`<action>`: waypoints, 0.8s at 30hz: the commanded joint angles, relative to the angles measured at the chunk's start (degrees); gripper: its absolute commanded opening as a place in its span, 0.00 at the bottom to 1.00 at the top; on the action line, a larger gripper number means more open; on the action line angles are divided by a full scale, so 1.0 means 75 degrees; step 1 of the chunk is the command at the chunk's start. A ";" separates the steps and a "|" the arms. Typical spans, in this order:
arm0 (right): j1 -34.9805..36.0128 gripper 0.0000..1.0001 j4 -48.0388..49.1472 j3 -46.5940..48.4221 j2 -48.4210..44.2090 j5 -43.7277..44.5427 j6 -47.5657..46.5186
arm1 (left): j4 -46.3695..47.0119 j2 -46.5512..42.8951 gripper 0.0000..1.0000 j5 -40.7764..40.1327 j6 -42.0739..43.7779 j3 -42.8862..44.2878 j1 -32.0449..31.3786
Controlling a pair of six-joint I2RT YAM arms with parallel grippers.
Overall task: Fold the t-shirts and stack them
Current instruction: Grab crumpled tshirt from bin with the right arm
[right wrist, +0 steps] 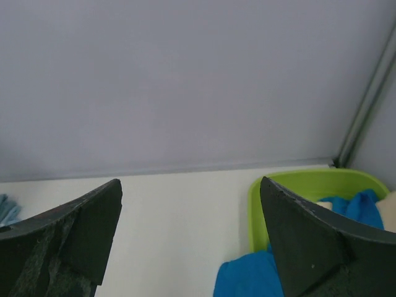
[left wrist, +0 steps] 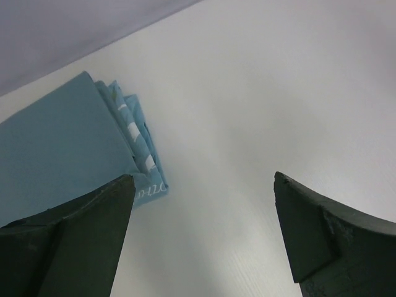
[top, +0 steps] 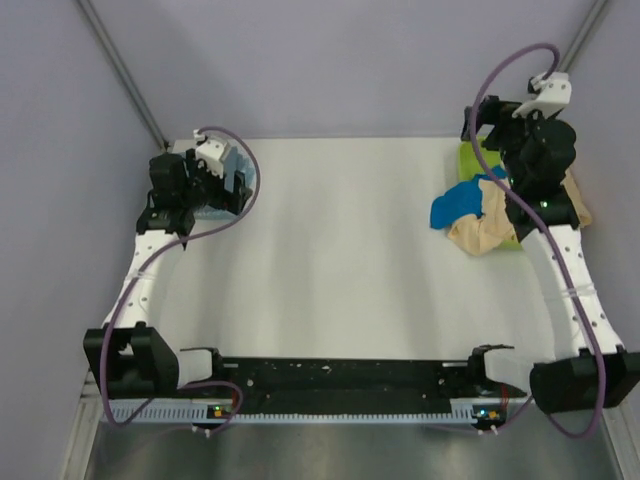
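One blue shirt (top: 455,208) spills out of the one green tub (top: 468,162) over its left rim. One cream shirt (top: 478,234) lies across the tub's near side and touches the blue one. One stack of folded grey-blue shirts (left wrist: 62,148) lies well apart from the tub, far to its left; how many are in it I cannot count. The right gripper (right wrist: 192,216) hangs above the tub, jaws wide apart, holding nothing. The left gripper (left wrist: 204,210) is over the stack's edge, equally wide and empty.

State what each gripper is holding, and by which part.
Nothing is held: the left gripper and right gripper both have open, empty jaws.
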 commanded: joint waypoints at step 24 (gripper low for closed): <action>-0.3161 0.58 -0.4230 0.6723 0.9007 0.1905 -0.0555 | -0.2883 0.1979 0.92 -0.0378 0.1324 0.0859 -0.0507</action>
